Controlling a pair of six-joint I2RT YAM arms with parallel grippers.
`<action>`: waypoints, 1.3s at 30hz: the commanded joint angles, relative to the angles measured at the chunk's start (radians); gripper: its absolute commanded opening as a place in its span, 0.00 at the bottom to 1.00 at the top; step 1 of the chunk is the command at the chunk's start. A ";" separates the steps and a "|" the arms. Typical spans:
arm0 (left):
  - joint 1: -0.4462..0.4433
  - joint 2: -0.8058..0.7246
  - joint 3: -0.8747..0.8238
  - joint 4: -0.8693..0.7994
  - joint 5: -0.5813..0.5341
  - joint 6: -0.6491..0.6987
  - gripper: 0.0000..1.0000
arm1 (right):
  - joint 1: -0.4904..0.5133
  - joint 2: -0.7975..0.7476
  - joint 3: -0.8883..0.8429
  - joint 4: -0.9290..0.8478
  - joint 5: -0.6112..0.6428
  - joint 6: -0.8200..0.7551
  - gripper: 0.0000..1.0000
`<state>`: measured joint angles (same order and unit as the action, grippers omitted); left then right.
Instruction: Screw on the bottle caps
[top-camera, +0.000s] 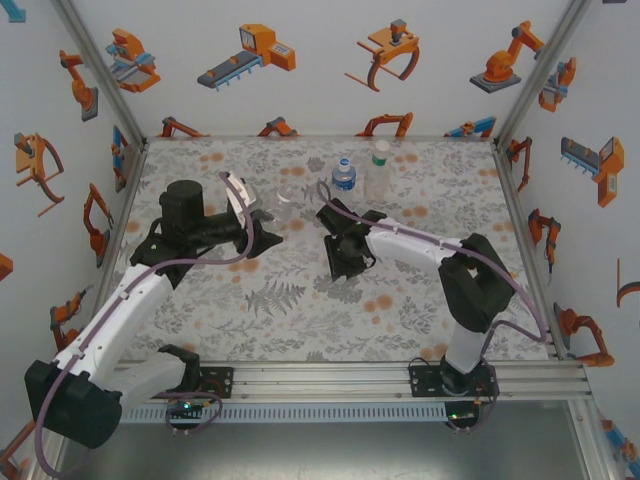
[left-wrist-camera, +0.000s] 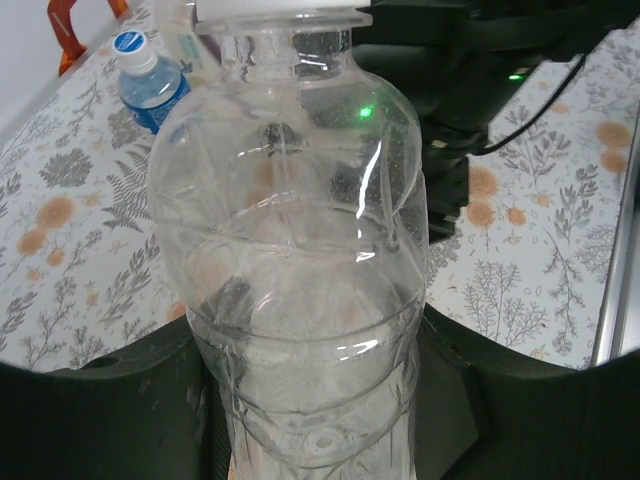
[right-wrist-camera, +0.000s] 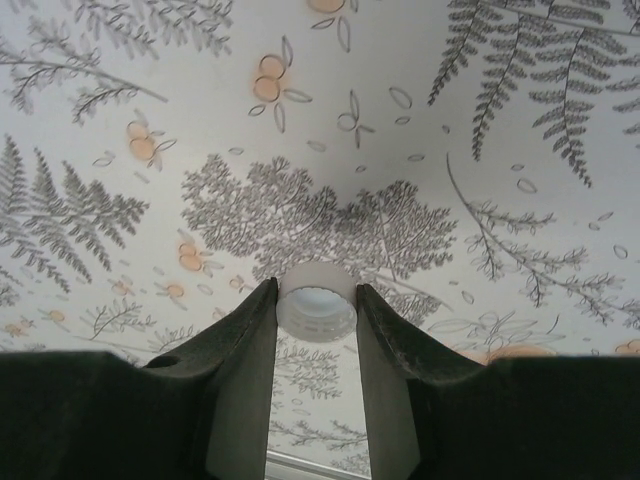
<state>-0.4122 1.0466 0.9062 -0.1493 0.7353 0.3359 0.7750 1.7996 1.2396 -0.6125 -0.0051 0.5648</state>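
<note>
Left gripper grips a clear unlabelled bottle. At the bottle's 4 o'clock, right gripper pinches a white cap between narrow fingertips.

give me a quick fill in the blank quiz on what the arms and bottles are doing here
1. The left gripper is shut on the ___, unlabelled bottle.
2. The right gripper pinches a small ___ cap.
3. Beside the pale bottle, the far bottle wears a ___ label.
Missing words: clear; white; blue
</note>
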 joint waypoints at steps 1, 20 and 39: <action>-0.007 -0.026 -0.007 0.024 0.042 0.031 0.00 | -0.006 0.041 0.023 -0.018 -0.025 -0.042 0.34; -0.010 -0.028 -0.006 0.025 0.041 0.028 0.00 | -0.010 0.001 0.025 -0.007 -0.024 -0.017 0.44; -0.011 -0.017 -0.003 0.026 0.042 0.025 0.00 | -0.008 0.018 -0.005 0.018 -0.057 0.004 0.44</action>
<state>-0.4187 1.0363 0.9058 -0.1490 0.7494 0.3481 0.7689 1.8172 1.2400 -0.5865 -0.0635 0.5568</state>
